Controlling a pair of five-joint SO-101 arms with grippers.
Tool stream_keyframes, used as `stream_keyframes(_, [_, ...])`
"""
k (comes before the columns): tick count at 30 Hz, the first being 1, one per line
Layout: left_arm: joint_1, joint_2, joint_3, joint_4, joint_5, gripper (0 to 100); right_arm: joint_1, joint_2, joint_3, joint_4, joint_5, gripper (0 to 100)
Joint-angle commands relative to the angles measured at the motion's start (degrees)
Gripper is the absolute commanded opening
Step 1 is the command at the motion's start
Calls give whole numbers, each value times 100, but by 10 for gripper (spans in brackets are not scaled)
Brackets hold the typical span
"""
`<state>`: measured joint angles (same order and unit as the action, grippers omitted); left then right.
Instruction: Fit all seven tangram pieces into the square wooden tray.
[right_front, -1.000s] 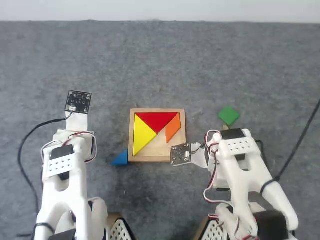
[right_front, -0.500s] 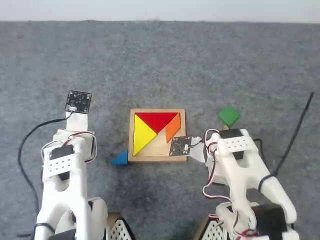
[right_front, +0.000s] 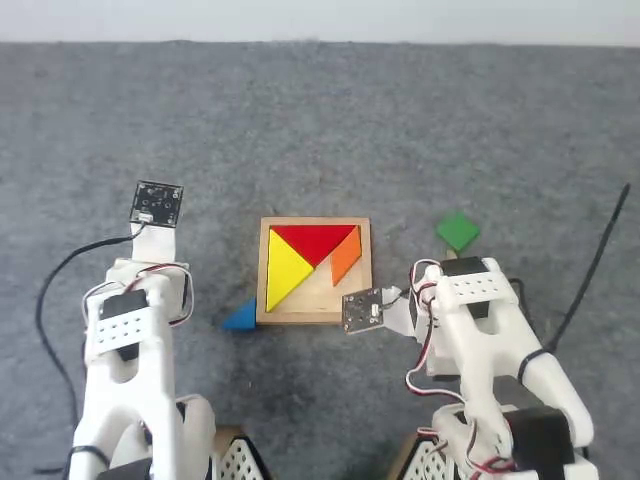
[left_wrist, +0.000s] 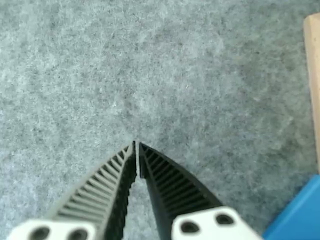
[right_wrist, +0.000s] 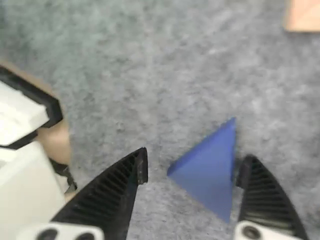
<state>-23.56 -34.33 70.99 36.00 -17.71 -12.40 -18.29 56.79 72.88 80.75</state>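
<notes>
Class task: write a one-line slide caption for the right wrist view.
Right gripper poised over grey carpet, a dark blue triangular tangram piece lying between its open jaws.

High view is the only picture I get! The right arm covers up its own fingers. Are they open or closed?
Observer: Open. In the right wrist view the right fingers stand wide apart.
Operator: Is something between them?
Observer: Yes, a blue triangle lies flat on the carpet between them.
Operator: And the other arm's fingers?
Observer: The left fingers are shut with nothing in them, pointing at bare carpet.
</notes>
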Motion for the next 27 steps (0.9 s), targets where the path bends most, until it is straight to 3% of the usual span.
stream_keyframes(1, [-26,-176,-22,-114,-70,16,233,92,0,-84,229,362])
stream_keyframes(11, [-26,-176,-22,-114,-70,16,365,101,79,-637,255,345])
stream_keyframes(17, [-26,-176,-22,-114,-70,16,365,40,202,-760,255,226])
stream_keyframes(24, [-26,-176,-22,-114,-70,16,435,40,211,-778,211,203])
stream_keyframes(27, [-26,-176,-22,-114,-70,16,567,31,211,-1033,0,136])
